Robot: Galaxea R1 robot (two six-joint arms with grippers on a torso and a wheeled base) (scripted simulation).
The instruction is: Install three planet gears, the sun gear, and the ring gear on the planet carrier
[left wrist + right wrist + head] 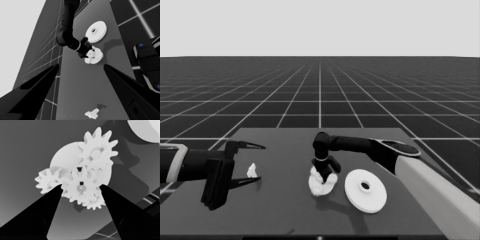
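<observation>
Dark table [285,210], grid floor beyond | right tool [81,187] clasps gear [81,186] | left tool [255,162] spread wide.

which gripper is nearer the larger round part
Right. The right gripper is at the gear cluster just beside the larger round part. The left gripper waits over the table's left end, by the thin white piece.

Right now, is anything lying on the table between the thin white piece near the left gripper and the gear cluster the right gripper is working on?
Nothing: in the head view, bare table separates the thin white piece from the gears under the right gripper.
</observation>
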